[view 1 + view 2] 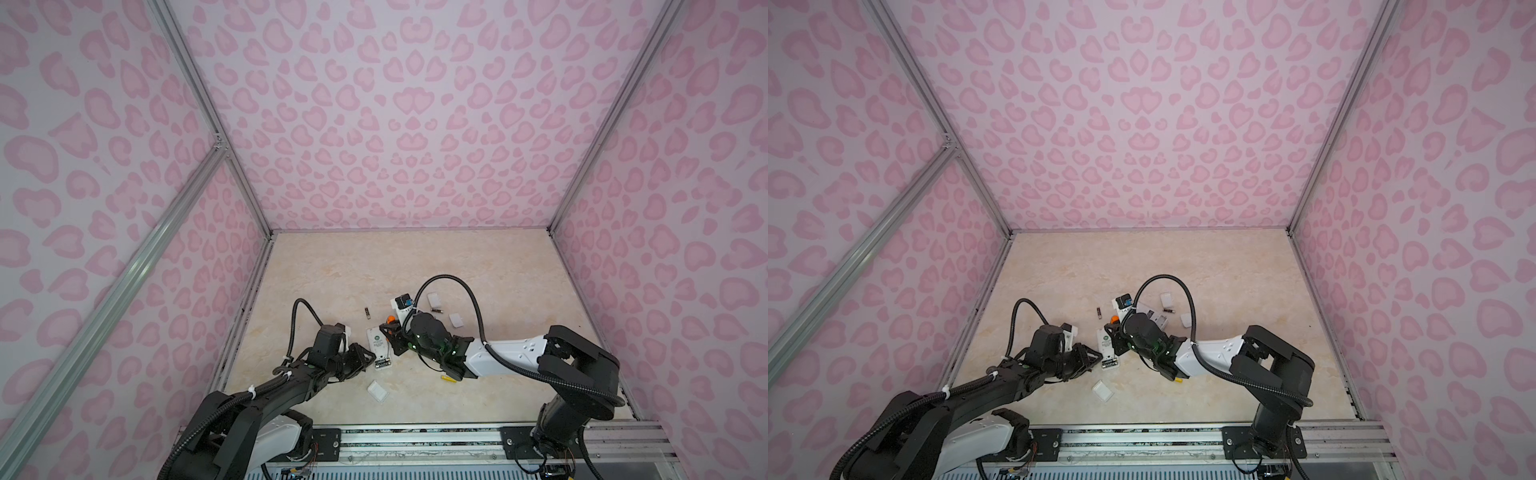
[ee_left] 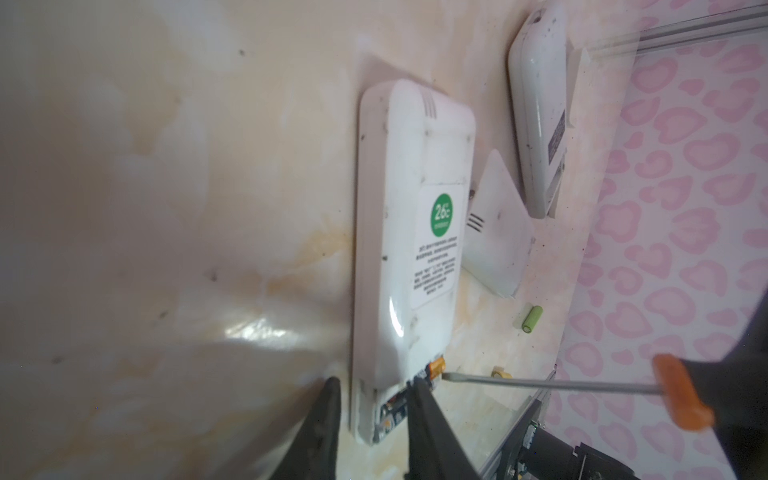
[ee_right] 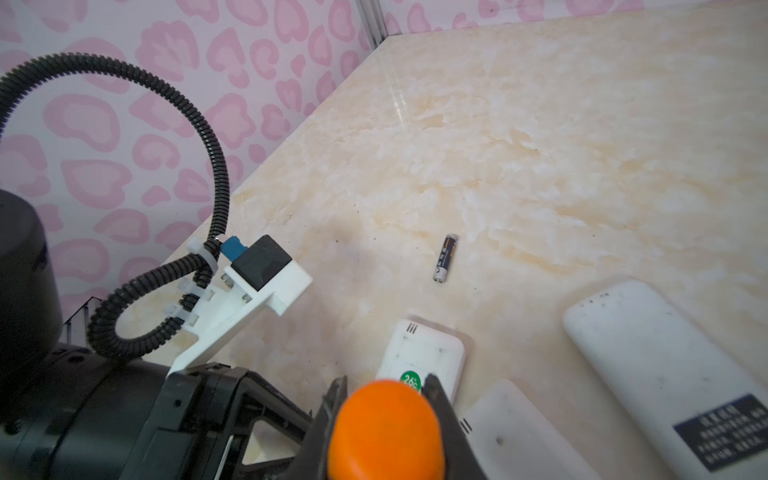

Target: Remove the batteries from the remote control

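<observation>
A white remote control (image 2: 415, 232) with a green sticker lies back-up on the table (image 1: 378, 345) (image 1: 1106, 347). Its end compartment is uncovered, and black batteries (image 2: 392, 411) with gold ends sit inside. My left gripper (image 2: 374, 399) is open with its fingers astride that end, one finger over the compartment and the other just off the remote's side. My right gripper (image 3: 386, 386) is shut on the screwdriver's orange handle (image 2: 681, 395). The blade tip (image 2: 446, 376) touches a raised gold battery end (image 2: 436, 370). Loose batteries lie about: black ones (image 3: 445, 257) (image 1: 436, 309), a green one (image 2: 532, 318) and a yellow one (image 1: 449, 379).
A second white remote (image 3: 665, 365) lies beside the first, with a white cover (image 2: 496, 232) between them. More white covers lie on the table (image 1: 378, 390) (image 1: 433, 298) (image 1: 456, 319). Pink patterned walls close in three sides, and a metal rail (image 1: 415, 440) runs along the front.
</observation>
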### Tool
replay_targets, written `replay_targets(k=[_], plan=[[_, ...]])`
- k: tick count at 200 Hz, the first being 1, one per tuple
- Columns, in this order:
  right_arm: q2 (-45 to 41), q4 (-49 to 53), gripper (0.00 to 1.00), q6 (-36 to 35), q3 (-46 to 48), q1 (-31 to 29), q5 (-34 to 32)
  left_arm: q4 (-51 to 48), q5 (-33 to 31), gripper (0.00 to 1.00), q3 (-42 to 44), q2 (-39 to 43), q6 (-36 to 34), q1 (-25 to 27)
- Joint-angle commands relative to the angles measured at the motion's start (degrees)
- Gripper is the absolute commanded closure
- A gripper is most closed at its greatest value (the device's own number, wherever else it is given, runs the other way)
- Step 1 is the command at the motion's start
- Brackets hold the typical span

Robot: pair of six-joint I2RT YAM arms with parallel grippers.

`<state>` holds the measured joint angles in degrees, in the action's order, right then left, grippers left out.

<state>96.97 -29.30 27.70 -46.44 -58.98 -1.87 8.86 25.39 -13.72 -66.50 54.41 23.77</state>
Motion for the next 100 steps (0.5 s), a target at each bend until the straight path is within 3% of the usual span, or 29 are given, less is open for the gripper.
replay_targets(k=[1, 30, 100], plan=[[-0.27, 4.83, 1.00, 2.14, -1.01, -1.36, -5.44, 1.60, -2.27, 0.70, 0.46, -0.52, 3.15, 1.03], [-0.13, 8.47, 1.00, 3.73, -2.01, -2.84, -10.26, 4.35, -3.78, 0.71, 0.36, -1.43, 5.41, 3.31], [-0.70, 10.02, 1.00, 3.28, -2.69, -3.16, -12.86, 6.70, -5.17, 0.73, -1.01, -2.32, 8.02, 6.70]])
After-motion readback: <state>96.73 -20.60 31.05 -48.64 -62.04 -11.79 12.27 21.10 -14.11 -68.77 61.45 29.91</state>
